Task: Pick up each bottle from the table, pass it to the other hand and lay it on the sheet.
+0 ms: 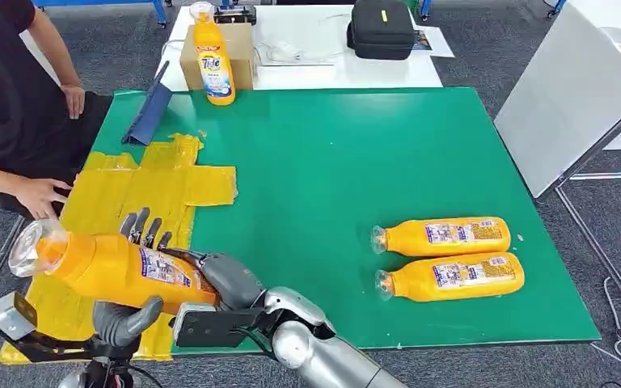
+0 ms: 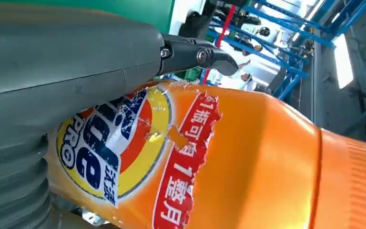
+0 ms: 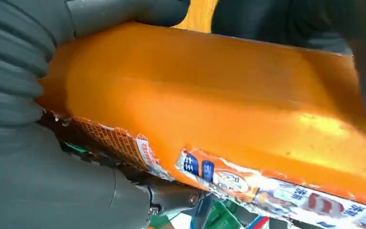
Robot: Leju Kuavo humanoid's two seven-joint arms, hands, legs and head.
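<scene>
Held bottle [image 1: 121, 271] sits lower left of the head view, lying sideways, clear cap toward the left edge, body over the near end of the yellow sheet [image 1: 162, 182]. Both hands are on it: mid-handover by the look of it. Sideways hold makes sense, since it has to go down flat on the sheet.

Right hand [image 1: 210, 279] wraps the base end, fingers showing over the top of the bottle, arm coming in from the bottom centre and reaching across. Right wrist view shows the thumb closed tight against orange plastic, so that grip reads firm.

Left hand [image 1: 125, 319] is underneath, thick thumb curled up against the bottle's lower side. Left wrist view has the label pressed right against the palm cover: contact yes, a full grip I can't tell.

Two more bottles [image 1: 445, 259] lie side by side at right centre of the green table [image 1: 331, 162], caps pointing left, well apart from the sheet. One bottle stands upright [image 1: 214, 56] at the top left by a cardboard box [image 1: 238, 52].

A person's hand [image 1: 40, 196] rests at the sheet's left edge, near the cap. Risk of a clash when laying down.
</scene>
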